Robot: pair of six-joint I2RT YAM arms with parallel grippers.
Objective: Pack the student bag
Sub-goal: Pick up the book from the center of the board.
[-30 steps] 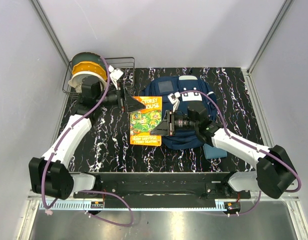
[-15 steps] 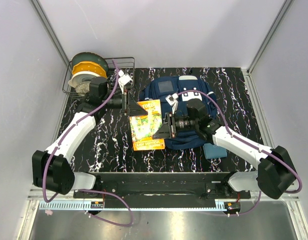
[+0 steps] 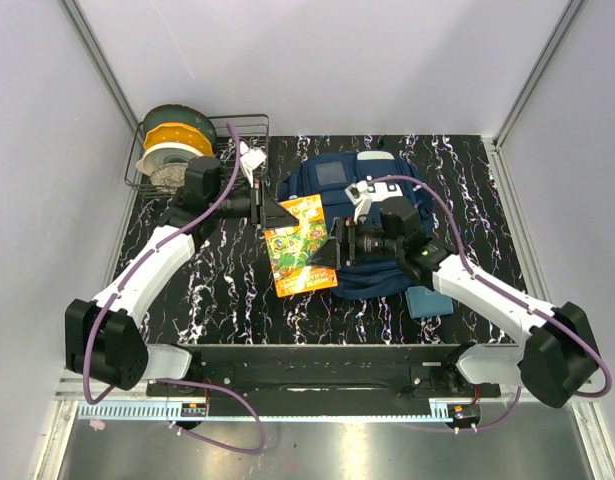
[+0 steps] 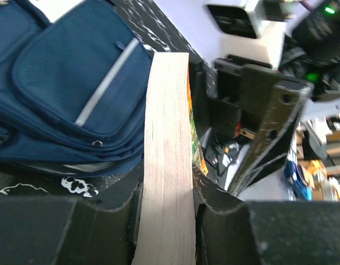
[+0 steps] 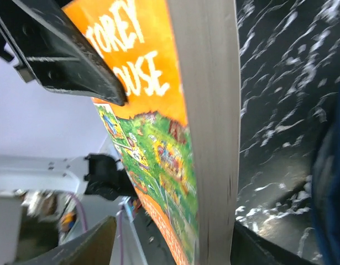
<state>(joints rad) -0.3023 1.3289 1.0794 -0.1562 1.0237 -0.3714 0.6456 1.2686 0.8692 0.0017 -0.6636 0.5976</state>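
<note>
**A:** Where is the student bag (image 3: 309, 190) now?

**B:** It lies flat on the counter (image 3: 217, 290), at the back, in the middle, partly under the right arm. The book (image 3: 300, 245) hangs tilted just beside the bag's left side, above the counter.

**A:** Who holds the book?

**B:** The left hand (image 3: 275, 212). In its wrist view both fingers press on the page block at the top edge. The right hand (image 3: 325, 257) is around the lower part, but its fingers stand wider than the book, and on the cover side I see a gap. So I think it carries nothing.

**A:** Then one hand carries all the weight, at one edge.

**B:** Yes, this worries me. The book is thick and the grip is only near the edge, so it may swing down, or slip out and fall on the counter.

**A:** And the right hand?

**B:** If the left arm moves before the right one draws off, the book may knock on those fingers and twist in the grip.

**A:** Is the bag open?

**B:** I cannot tell. From the left wrist I see only pockets with zips, no mouth. If the book is pushed against closed fabric, it will shove the bag or bend, and not go in.
</note>
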